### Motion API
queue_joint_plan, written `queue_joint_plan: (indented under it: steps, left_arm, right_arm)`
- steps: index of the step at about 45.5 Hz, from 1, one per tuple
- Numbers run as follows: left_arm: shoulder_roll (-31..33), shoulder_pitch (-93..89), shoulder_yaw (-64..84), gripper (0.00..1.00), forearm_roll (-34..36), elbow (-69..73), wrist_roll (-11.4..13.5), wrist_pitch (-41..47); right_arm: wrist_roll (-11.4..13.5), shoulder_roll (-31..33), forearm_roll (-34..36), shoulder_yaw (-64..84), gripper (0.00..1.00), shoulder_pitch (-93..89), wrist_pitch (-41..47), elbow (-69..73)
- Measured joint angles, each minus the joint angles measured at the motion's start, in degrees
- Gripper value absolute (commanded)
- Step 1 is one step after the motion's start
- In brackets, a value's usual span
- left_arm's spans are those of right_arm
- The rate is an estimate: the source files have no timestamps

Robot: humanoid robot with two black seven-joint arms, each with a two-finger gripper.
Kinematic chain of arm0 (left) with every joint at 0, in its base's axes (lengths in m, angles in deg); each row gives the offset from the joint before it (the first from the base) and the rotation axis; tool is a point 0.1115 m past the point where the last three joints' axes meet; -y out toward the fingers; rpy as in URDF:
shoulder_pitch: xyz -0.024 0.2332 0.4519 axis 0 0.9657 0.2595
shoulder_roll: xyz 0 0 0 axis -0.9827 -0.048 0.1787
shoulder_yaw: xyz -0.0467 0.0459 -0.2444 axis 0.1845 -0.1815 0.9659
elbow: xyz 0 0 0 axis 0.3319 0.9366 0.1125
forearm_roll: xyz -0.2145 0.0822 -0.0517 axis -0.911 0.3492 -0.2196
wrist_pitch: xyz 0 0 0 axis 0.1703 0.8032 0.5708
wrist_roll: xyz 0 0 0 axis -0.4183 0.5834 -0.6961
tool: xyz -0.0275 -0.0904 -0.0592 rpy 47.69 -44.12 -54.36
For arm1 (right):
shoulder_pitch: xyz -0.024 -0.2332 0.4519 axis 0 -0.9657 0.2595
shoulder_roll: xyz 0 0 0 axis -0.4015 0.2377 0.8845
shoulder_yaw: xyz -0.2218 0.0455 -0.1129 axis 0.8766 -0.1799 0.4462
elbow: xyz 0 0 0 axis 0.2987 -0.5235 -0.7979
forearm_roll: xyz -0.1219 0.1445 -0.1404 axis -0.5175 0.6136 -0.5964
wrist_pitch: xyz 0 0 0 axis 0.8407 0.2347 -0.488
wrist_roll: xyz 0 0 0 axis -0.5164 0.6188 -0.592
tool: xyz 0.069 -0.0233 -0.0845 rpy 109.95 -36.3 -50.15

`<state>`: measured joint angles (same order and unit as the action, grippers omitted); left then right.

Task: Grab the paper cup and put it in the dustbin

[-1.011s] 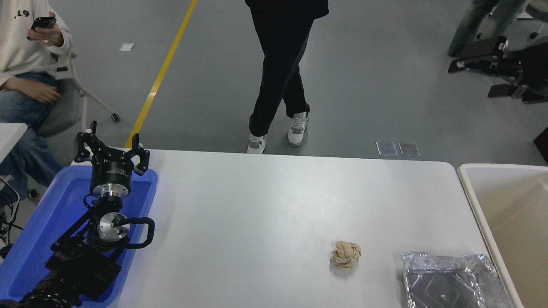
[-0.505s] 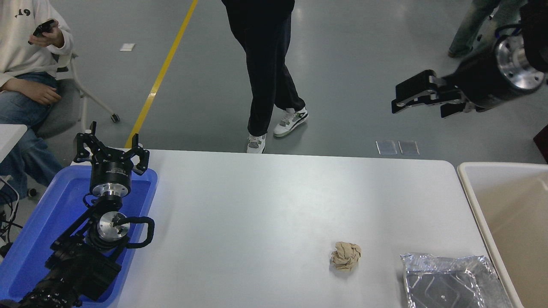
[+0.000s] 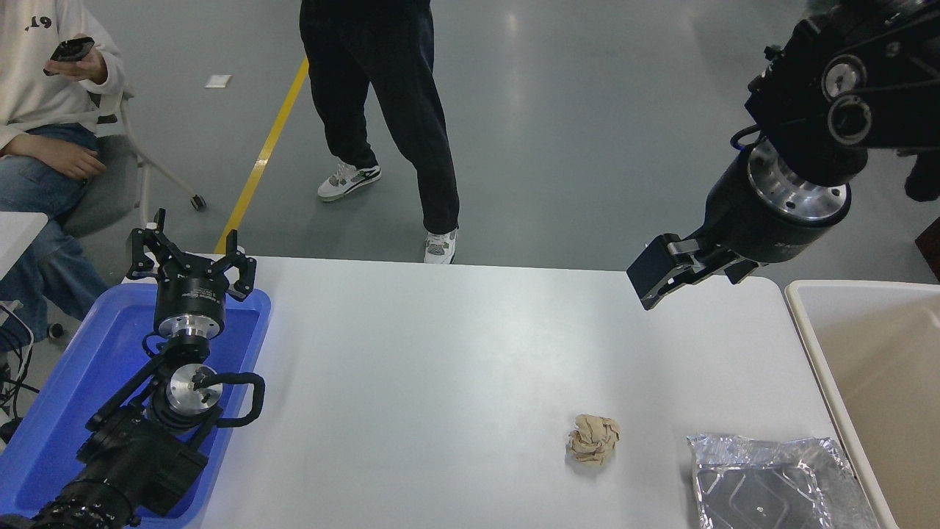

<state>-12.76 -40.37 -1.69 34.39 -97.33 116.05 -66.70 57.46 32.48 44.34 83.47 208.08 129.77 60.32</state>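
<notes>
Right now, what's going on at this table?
The right gripper hangs empty above the table's far right corner, beside the dustbin. No paper cup is in view. A crumpled paper ball and a foil tray lie untouched near the front. The left gripper sits open over the blue tray.
</notes>
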Motion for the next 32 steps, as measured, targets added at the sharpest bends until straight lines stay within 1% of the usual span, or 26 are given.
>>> queue_joint_plan:
  steps: [3,10,14,23,32]
  left_arm:
    - [0.00,0.00,0.00,0.99,0.00,0.00,0.00,0.00]
    - [0.00,0.00,0.00,0.99,-0.01,0.00,0.00,0.00]
    - [0.00,0.00,0.00,0.99,-0.01,0.00,0.00,0.00]
    - [0.00,0.00,0.00,0.99,-0.01,0.00,0.00,0.00]
    - [0.00,0.00,0.00,0.99,-0.01,0.00,0.00,0.00]
  right_arm:
    - [0.37,-0.16,1.75,0.49,1.00,-0.14,0.12,0.00]
    - [2.92,0.16,7.49,1.98,1.00,-0.30,0.17,-0.12]
    - [3.87,0.35,9.63,2.92,1.00,-0.67,-0.51,-0.12]
    - [5.02,0.60,11.92,4.53,1.00,-1.83,-1.98,-0.14]
    - [5.40,0.75,12.16,4.95,1.00,-2.97,-2.27,-0.20]
